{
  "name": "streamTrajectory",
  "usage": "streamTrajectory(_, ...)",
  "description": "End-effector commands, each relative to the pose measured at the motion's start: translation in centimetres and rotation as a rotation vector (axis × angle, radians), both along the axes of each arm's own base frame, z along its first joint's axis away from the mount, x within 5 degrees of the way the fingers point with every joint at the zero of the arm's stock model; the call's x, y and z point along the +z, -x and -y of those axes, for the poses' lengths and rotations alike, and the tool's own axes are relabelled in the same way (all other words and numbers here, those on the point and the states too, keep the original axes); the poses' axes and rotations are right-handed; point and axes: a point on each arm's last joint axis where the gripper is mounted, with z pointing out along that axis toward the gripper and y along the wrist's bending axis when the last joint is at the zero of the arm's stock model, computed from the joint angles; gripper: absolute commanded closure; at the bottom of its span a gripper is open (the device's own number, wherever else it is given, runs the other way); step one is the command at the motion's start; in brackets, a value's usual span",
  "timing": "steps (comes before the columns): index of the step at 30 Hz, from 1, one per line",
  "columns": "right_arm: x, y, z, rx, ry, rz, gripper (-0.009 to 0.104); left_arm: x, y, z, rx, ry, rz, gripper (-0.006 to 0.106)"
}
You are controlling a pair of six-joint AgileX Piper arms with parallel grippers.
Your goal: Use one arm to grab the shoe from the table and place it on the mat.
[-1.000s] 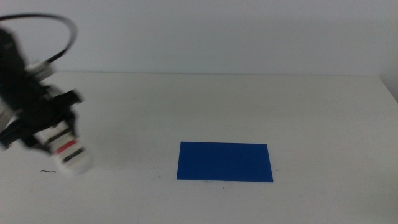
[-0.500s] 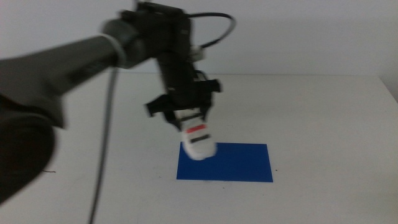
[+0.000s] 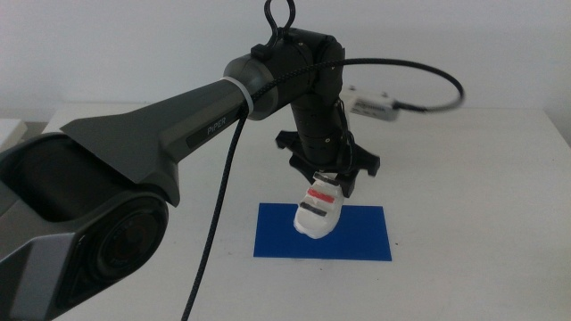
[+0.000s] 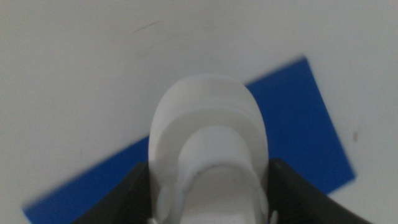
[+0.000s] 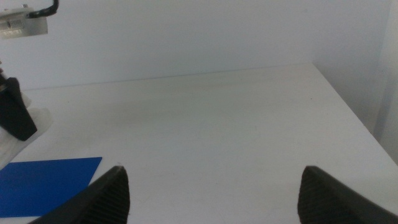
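White shoe (image 3: 319, 210) is clamped in the left tool (image 3: 332, 183), jaws closed on its sides, toe pointing down over the blue mat (image 3: 361, 239). Toe sits at the mat's middle; cannot tell if it touches. Left arm (image 3: 178, 125) reaches over the table (image 3: 464, 178) to the mat. Right tool (image 5: 211, 190) waits off to the mat's right, jaws wide apart, holding nothing.

A plain pale wall (image 3: 134, 45) fills the background; a small white shape (image 3: 9, 131), too cropped to identify, sits at the middle view's left edge.
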Motion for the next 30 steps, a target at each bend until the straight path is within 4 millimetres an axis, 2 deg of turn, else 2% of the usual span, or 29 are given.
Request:
streamTrajectory(1, 0.0, 0.0, 0.0, 0.001, 0.01, 0.009, 0.016, 0.7, 0.5, 0.7, -0.263, 0.002, 0.067, 0.095)
streamTrajectory(6, 0.0, 0.0, 0.0, 0.001, 0.01, 0.009, 0.016, 0.1, 1.5, 1.9, -0.822, -0.075, 0.202, 0.094)
streamTrajectory(9, 0.0, 0.0, 0.0, 0.001, 0.01, 0.009, 0.016, -1.0, 2.5, 2.4, -1.034, -0.11, 0.214, 0.094)
streamTrajectory(21, 0.0, 0.0, 0.0, 0.001, 0.01, 0.009, 0.016, -4.2, 3.2, 1.6, -1.102, -0.194, 0.124, 0.094)
streamTrajectory(30, 0.0, 0.0, 0.0, 0.001, 0.01, 0.009, 0.016, -5.3, 2.6, 1.9, -1.076, -0.199, 0.157, 0.092)
